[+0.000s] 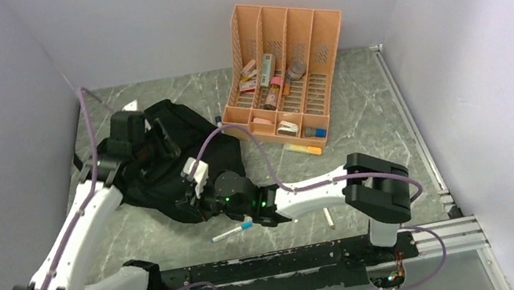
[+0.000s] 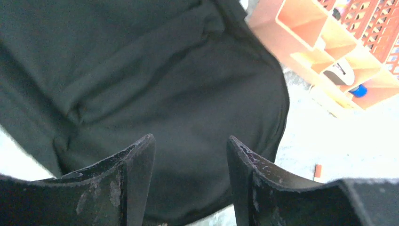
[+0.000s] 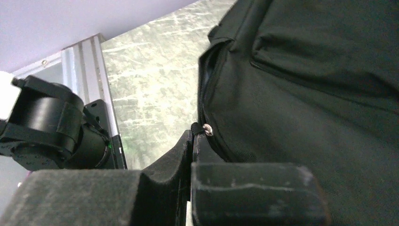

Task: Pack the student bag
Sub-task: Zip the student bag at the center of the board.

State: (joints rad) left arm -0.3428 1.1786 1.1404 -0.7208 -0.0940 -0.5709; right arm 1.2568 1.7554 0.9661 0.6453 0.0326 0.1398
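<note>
The student bag (image 1: 179,131) is a soft black backpack lying flat on the left-middle of the table. My left gripper (image 1: 156,145) hovers over its upper part. In the left wrist view the left gripper (image 2: 190,143) is open, and only black bag fabric (image 2: 179,80) shows between its fingers, with nothing held. My right gripper (image 1: 194,185) is at the bag's near edge. In the right wrist view the right gripper (image 3: 193,137) is shut on the black zipper pull (image 3: 205,130) at the end of the bag's zipper (image 3: 203,89).
An orange slotted desk organizer (image 1: 315,39) holding several small items stands at the back right. A blue-capped pen (image 1: 232,231) and a short white stick (image 1: 329,218) lie near the front. A yellow marker (image 1: 304,149) lies by the organizer. A metal rail (image 1: 415,133) runs along the right edge.
</note>
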